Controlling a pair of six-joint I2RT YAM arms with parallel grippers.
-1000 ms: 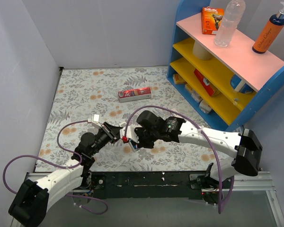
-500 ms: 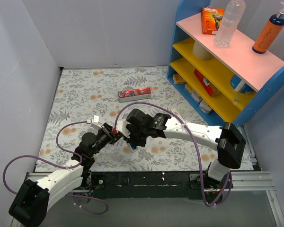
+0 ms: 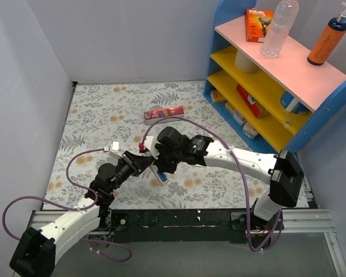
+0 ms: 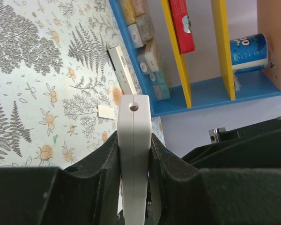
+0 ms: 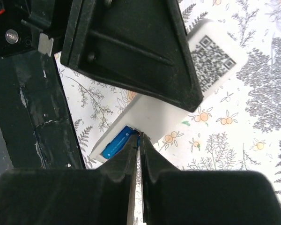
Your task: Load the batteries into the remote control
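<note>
The white remote control [image 4: 133, 117] stands edge-on between the fingers [image 4: 100, 161] of my left gripper [image 4: 134, 140], which is shut on it. The top view has the remote [image 3: 160, 175] well above the mat, held by the left gripper [image 3: 143, 164]. From the right wrist the remote's back [image 5: 171, 110] faces up, with a QR label and an uncovered compartment at its near end. A blue battery [image 5: 116, 144] lies in that compartment. My right gripper [image 5: 139, 137] is shut, its tips at the compartment's edge beside the battery, with nothing visible between them.
A red carton [image 3: 164, 115] lies on the floral mat farther back. The blue and yellow shelf [image 3: 277, 86] stands at the right, full of small boxes. A slim white bar [image 4: 122, 70] and a small white piece [image 4: 106, 111] lie near its foot. The black base rail [image 3: 179, 218] runs along the near edge.
The right arm has swung left and its wrist has closed in on the left gripper. Its tips now rest at the remote's compartment. The left arm has stayed nearly in place with the remote.
</note>
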